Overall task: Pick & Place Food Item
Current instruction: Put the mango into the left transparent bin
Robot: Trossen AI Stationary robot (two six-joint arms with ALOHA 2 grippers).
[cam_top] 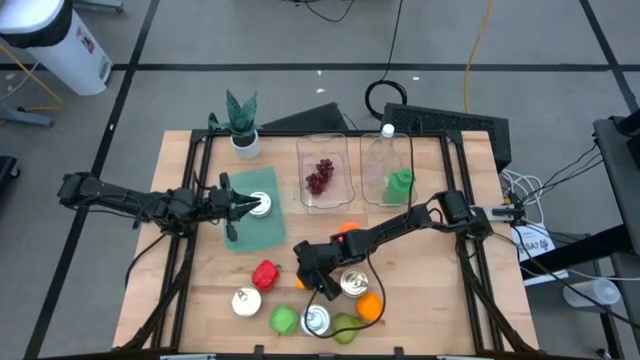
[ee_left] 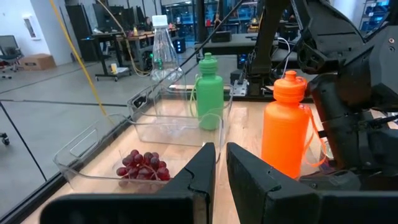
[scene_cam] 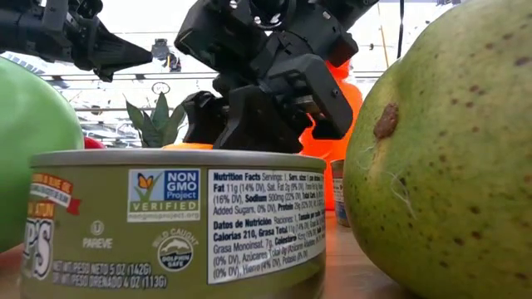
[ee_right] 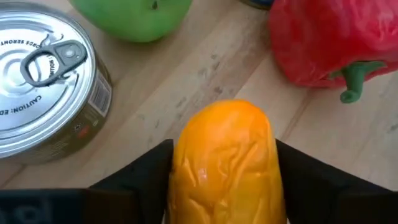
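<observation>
An orange food item with wrinkled skin [ee_right: 224, 168] lies on the wooden table [ee_right: 186, 87], among the food at the near middle. My right gripper [ee_right: 224, 149] [cam_top: 305, 272] has come down over it, one finger on each side. Around it lie a red pepper [ee_right: 329, 43] [cam_top: 265, 272], a green apple [ee_right: 134, 15] and a tin can [ee_right: 43, 81]. My left gripper [ee_left: 221, 177] [cam_top: 250, 207] waits nearly shut and holds nothing, level above the green mat [cam_top: 255, 225] at the left. My right gripper has the orange food item between its two fingers [ee_right: 149, 171], one on each long side [ee_right: 180, 162] of the item. The fingers slant down from the table's far right and lie along its sides. The item rests on the table.
At the back stand two clear trays, one with red grapes [cam_top: 320, 178], one with a green bottle [cam_top: 400, 183] and a clear bottle [cam_top: 383, 150]. An orange bottle [ee_left: 286, 124] stands behind my right gripper. A pear [scene_cam: 449, 149], an orange [cam_top: 370, 307], a second can [cam_top: 354, 284] and a potted plant [cam_top: 240, 120] are nearby.
</observation>
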